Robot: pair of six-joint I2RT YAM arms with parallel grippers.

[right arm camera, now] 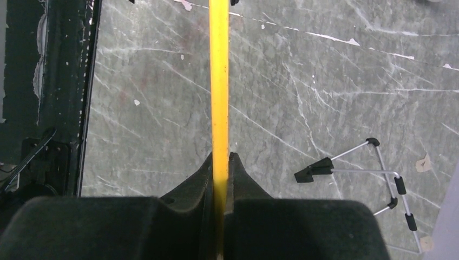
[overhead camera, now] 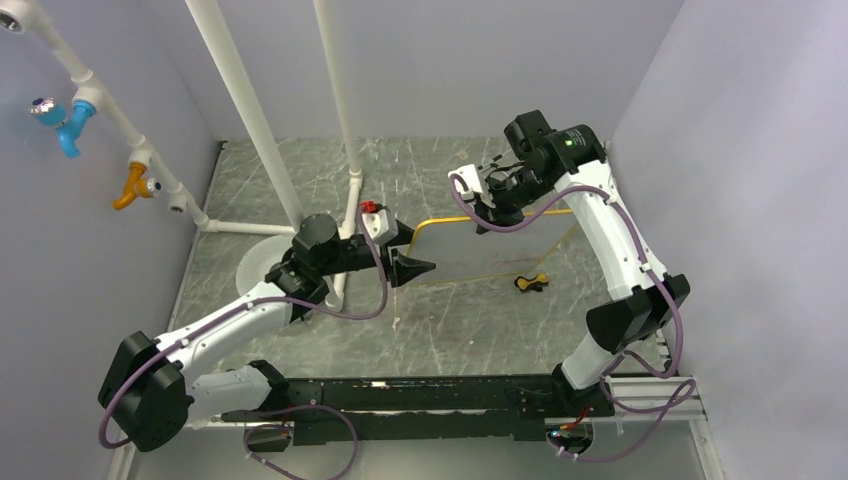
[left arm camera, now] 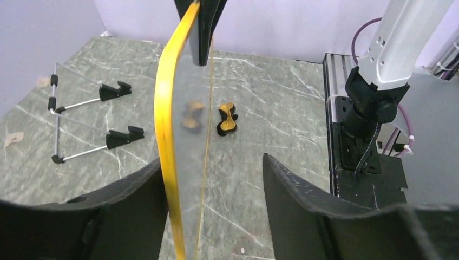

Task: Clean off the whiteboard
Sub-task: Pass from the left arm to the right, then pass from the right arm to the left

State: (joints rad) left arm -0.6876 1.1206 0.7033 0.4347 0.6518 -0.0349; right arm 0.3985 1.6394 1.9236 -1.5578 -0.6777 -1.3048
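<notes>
**Two end effectors at one board, only one gripping**

Position: the whiteboard [overhead camera: 497, 250] is up off the grey marbled surface [overhead camera: 450, 330], carried in the air between the two arms and seen edge-on from both wrists.

Right end effector [right arm camera: 219, 160]: clamped tight on the yellow-orange frame, with no gap showing at the fingertips.

Left end effector [left arm camera: 211, 162]: spread wide. The board's edge stands between its fingers, nearer the one on the view's left. Contact cannot be judged.

Board itself: thin, with a narrow bright frame and rounded corners. The face is glossy enough to mirror a small black-and-yellow piece [left arm camera: 227, 119] lying below. No red writing can be made out from these angles.

Step in hand, as I read it: one pinch on a slim rim carries everything, so the board may swing.
- Close the left end effector on the frame.
- Lower the board slowly.
- Seat it flat or on the wire stand [left arm camera: 123, 137] before any wiping.

The eraser is in view.
</notes>
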